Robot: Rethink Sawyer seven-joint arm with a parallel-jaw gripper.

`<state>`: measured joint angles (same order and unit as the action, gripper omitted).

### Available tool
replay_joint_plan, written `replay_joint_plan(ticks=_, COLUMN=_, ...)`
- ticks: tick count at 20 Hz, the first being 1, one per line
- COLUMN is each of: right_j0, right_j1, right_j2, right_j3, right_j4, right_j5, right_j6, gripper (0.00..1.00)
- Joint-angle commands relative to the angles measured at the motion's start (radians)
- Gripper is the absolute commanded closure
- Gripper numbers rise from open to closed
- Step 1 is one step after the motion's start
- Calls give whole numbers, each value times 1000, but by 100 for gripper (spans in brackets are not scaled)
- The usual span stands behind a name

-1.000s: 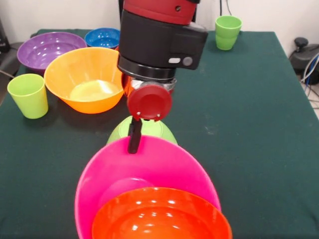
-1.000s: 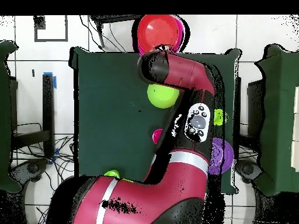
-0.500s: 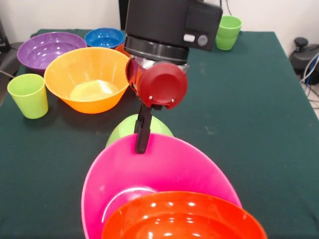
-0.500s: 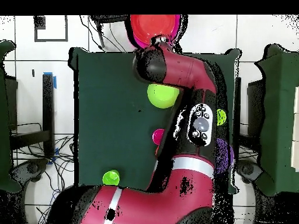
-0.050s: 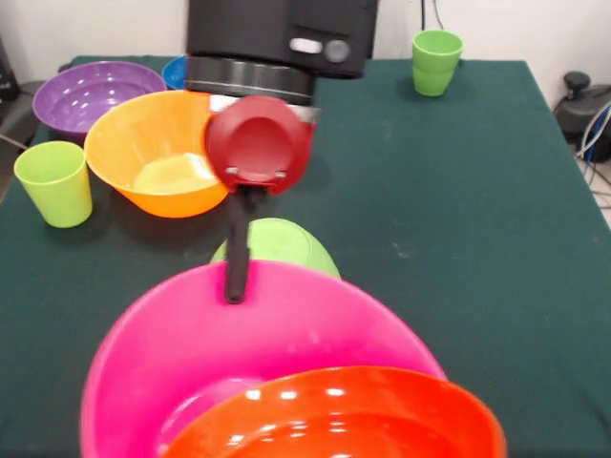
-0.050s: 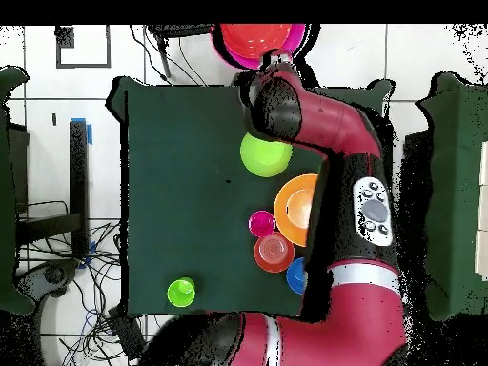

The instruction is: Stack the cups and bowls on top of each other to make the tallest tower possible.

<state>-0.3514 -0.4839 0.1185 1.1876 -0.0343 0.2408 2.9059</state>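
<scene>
My arm (image 6: 329,143) fills the right side of the overhead view and blocks the purple bowl (image 5: 84,91) there; in the front view that bowl sits at the table's (image 5: 458,210) far left corner. The arm has swung over since half a second ago, uncovering the yellow-orange bowl (image 6: 297,204), the small dark orange bowl (image 6: 274,252), the red-pink cup (image 6: 261,223) and part of the small blue bowl (image 6: 296,275).

The big pink bowl (image 5: 191,353) is cut off by the front view's bottom edge, and the glossy orange bowl (image 5: 363,420) nested in it is cropped too. They are held up off the table at its edge, well apart from the lime green bowl (image 5: 279,243), which lies rim-down on the cloth. The pink bowl looms larger and further left than before.

The gripper (image 5: 235,272) is clamped on the pink bowl's far rim; I see one dark finger (image 5: 235,258) inside the wall, the other hidden behind it.

One light green cup (image 5: 54,181) stands at the left edge, another (image 5: 436,61) at the far right. All are smooth, shiny plastic.
</scene>
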Motion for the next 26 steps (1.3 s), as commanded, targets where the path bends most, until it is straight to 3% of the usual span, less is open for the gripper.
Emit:
replay_joint_plan(ticks=1, right_j0=-109, right_j1=-49, right_j2=280, right_j3=215, right_j4=-150, right_j5=-142, right_j6=-184, gripper=100)
replay_joint_plan(ticks=8, right_j0=-161, right_j1=-54, right_j2=389, right_j3=261, right_j4=-219, right_j5=-145, right_j6=-151, gripper=100)
replay_joint_plan(ticks=13, right_j0=-179, right_j1=-12, right_j2=461, right_j3=252, right_j4=-289, right_j5=-217, right_j6=-123, gripper=100)
replay_joint_plan(ticks=16, right_j0=-170, right_j1=-7, right_j2=451, right_j3=255, right_j4=-318, right_j5=-267, right_j6=-79, gripper=100)
replay_joint_plan(ticks=20, right_j0=-147, right_j1=-55, right_j2=399, right_j3=298, right_j4=-319, right_j5=-345, right_j6=11, gripper=100)
replay_joint_plan(ticks=26, right_j0=-177, right_j1=-111, right_j2=389, right_j3=387, right_j4=-317, right_j5=-445, right_j6=63, gripper=100)
